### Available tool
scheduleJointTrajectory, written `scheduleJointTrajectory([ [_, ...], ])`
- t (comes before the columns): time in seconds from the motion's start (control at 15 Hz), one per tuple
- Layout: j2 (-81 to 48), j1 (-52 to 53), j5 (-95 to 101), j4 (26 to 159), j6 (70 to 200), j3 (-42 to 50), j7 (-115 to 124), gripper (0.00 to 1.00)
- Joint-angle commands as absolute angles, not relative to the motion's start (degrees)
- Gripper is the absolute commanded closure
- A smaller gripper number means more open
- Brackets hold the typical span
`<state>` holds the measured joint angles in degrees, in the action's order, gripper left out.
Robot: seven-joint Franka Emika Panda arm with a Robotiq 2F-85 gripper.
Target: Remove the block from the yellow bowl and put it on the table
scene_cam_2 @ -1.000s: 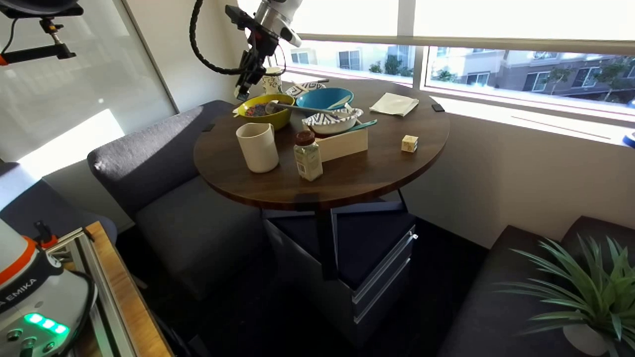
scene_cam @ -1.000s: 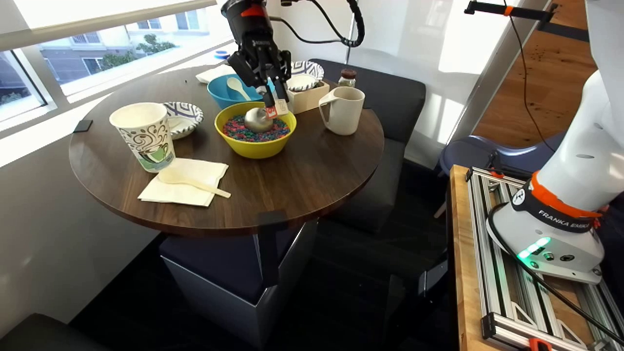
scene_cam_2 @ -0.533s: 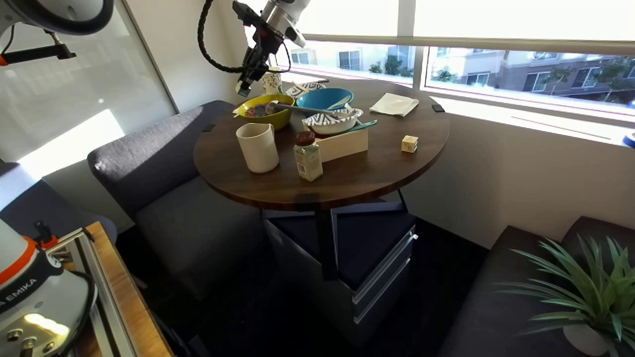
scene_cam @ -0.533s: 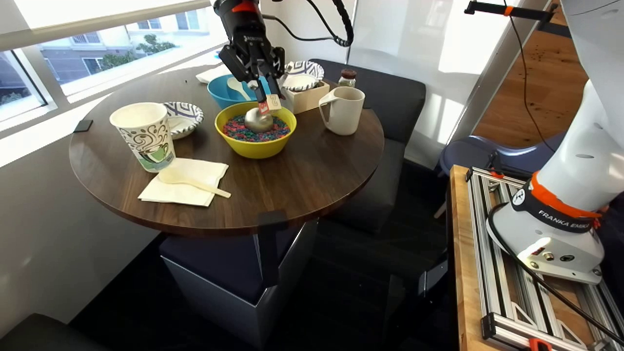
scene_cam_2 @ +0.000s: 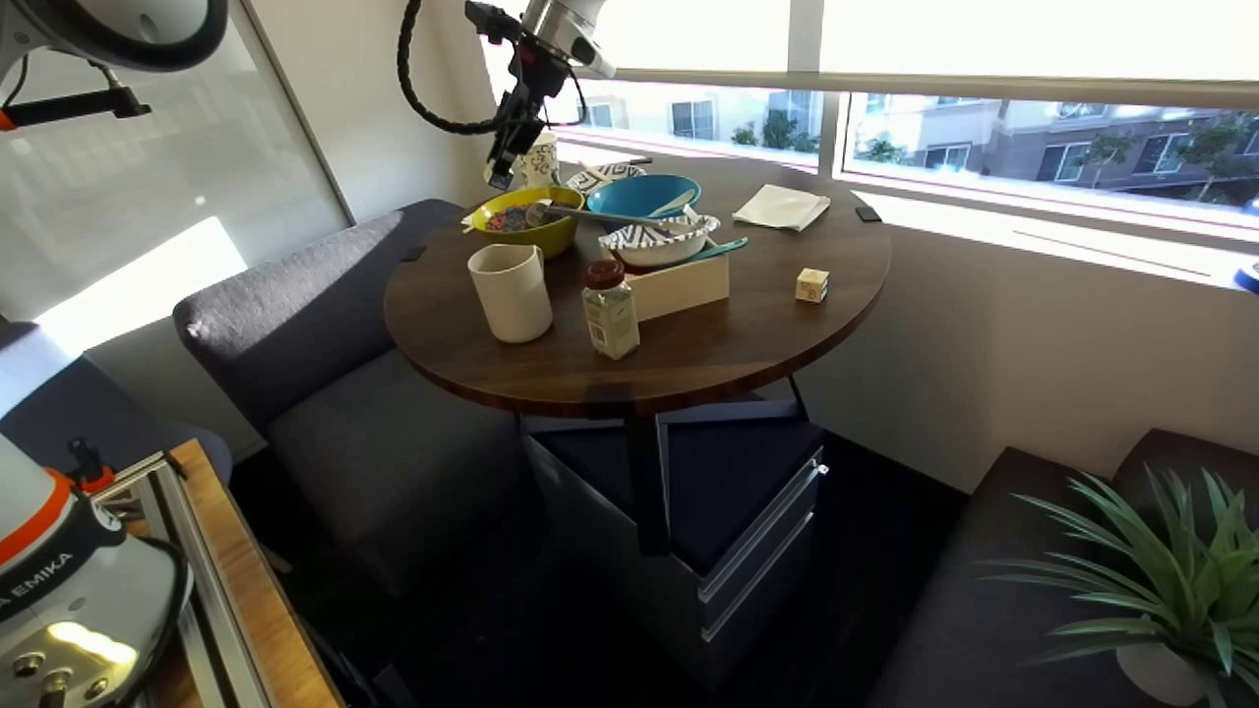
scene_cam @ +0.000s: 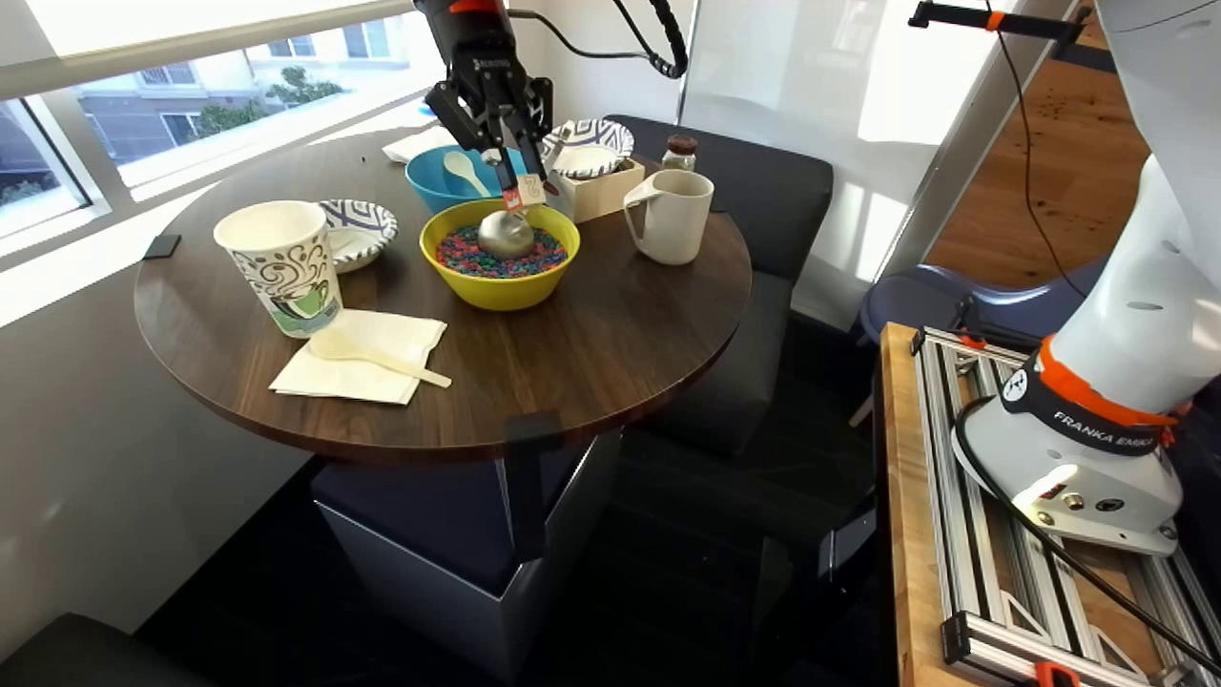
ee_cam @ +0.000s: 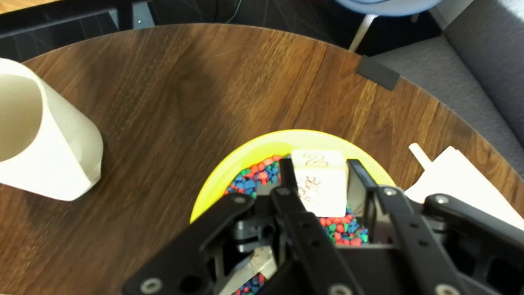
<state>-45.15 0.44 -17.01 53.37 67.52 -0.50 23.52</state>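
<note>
Above the yellow bowl [scene_cam: 503,294], a pale block [ee_cam: 320,186] marked "2" hangs pinched in the hand [ee_cam: 320,169], the tabletop [scene_cam: 620,334] it must reach lying lower, outside the bowl.

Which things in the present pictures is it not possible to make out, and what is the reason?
Wrist view: much of the yellow bowl, hidden behind the gripper.
Wrist view: the block, its reddish print blurred.
Wrist view: part of the white mug, cut off by the left edge.
An exterior view: the lidded jar, its print too small to read.
</note>
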Motion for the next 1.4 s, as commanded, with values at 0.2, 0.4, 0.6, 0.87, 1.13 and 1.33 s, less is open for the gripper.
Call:
scheduleJointTrajectory([
  [0.2, -29.7, 7.8, -2.8, 71.2, 82.2, 2.8, 25.0, 0.91],
  [0.4, -23.3, 8.7, 0.2, 78.5, 90.3, 4.2, 30.6, 0.91],
  [0.6, -17.9, 8.1, 2.0, 85.9, 96.7, 5.1, 37.8, 0.91],
  [0.87, -11.8, 6.7, 3.7, 96.9, 104.6, 5.9, 48.5, 0.91],
  [1.13, -6.9, 4.9, 7.1, 109.0, 115.9, 6.3, 58.3, 0.91],
  [1.33, -4.4, 2.5, 5.8, 118.5, 125.0, 6.2, 60.4, 0.91],
])
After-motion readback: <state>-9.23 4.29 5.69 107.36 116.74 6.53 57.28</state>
